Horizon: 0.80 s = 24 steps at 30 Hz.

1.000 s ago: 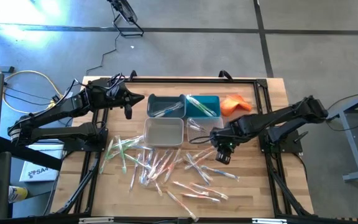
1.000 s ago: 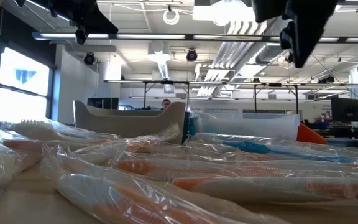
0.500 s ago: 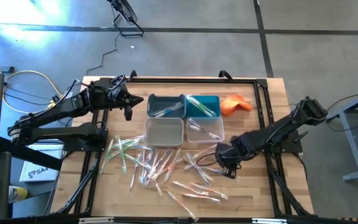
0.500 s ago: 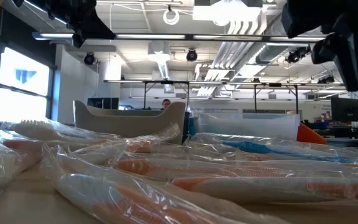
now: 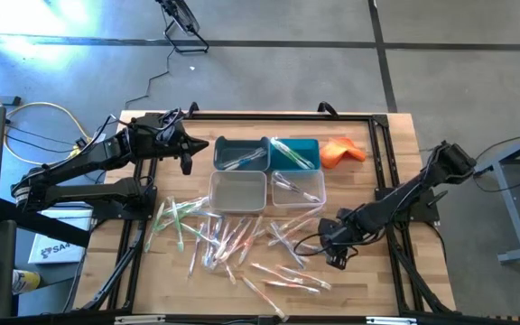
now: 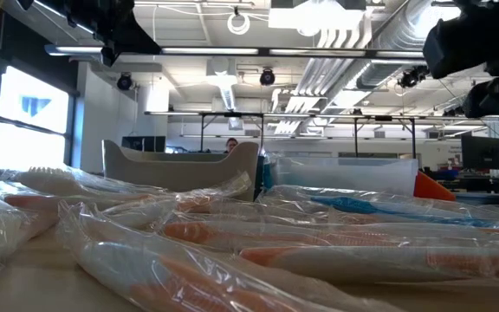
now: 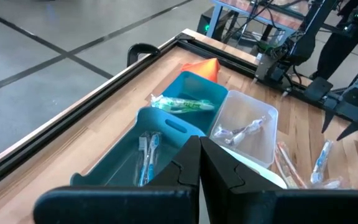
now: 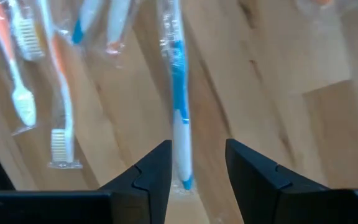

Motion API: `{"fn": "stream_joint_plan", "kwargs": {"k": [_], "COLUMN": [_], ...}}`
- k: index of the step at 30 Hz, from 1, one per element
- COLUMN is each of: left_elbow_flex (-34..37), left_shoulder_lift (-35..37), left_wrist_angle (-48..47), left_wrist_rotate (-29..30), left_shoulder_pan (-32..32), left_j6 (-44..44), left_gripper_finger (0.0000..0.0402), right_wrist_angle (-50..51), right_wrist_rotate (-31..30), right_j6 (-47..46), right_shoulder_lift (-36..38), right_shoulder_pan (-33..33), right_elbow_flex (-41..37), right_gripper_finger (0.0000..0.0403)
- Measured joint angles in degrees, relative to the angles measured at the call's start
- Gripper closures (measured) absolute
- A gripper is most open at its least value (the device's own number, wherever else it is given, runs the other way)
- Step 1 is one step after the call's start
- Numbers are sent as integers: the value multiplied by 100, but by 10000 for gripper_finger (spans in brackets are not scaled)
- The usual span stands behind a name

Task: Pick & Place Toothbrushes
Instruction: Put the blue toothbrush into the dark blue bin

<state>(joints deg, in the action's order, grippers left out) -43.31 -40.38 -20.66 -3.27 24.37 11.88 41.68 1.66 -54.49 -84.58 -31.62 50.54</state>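
Note:
Wrapped toothbrushes [image 5: 233, 239] lie scattered on the near half of the wooden table, with green, pink-red, blue and whitish handles. My right gripper [image 5: 332, 249] hangs open over the right side of that pile. In the right wrist view its fingers [image 8: 157, 168] stand on either side of a blue-and-white toothbrush [image 8: 179, 118], which lies flat on the wood, and they do not touch it. My left gripper [image 5: 188, 150] is shut and empty. It hovers at the left end of the bins, just left of the dark teal bin [image 7: 143, 152].
Four bins stand in a block at mid-table: dark teal [image 5: 240, 153], lighter teal [image 5: 294, 153], grey [image 5: 237, 191] and clear [image 5: 298, 188]. Some hold toothbrushes. An orange cloth [image 5: 343, 151] lies to their right. Bare wood shows toward the table's right edge.
My right gripper has moved from beside the clear bin toward the table's near edge and a little right, and has come down over the toothbrushes at the right of the pile. The left arm has kept still.

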Motion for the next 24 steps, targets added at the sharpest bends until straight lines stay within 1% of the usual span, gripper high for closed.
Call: {"fn": "stream_joint_plan", "kwargs": {"k": [6, 10, 13, 19, 24], "left_elbow_flex": [-2, -1, -2, 0, 0], "left_shoulder_lift": [0, 0, 0, 0, 2], "left_wrist_angle": [-3, -5, -5, -8, -13], "left_wrist_rotate": [-2, -8, -26, -24, -22], "left_shoulder_pan": [-1, 1, 0, 0, 1], "left_j6": [0, 0, 0, 0, 0], "left_gripper_finger": [402, 402, 402, 402, 402], "right_wrist_angle": [-522, -593, -638, -1128, -1158], "right_wrist_rotate": [18, 8, 18, 268, 255], "right_j6": [-146, -148, -146, -132, -275], "right_shoulder_lift": [0, -82, -255, -834, -1050], "right_shoulder_pan": [-181, -239, -253, -271, -295], "right_elbow_flex": [-302, -391, -391, -382, -359], "right_gripper_finger": [261, 261, 261, 261, 261]}}
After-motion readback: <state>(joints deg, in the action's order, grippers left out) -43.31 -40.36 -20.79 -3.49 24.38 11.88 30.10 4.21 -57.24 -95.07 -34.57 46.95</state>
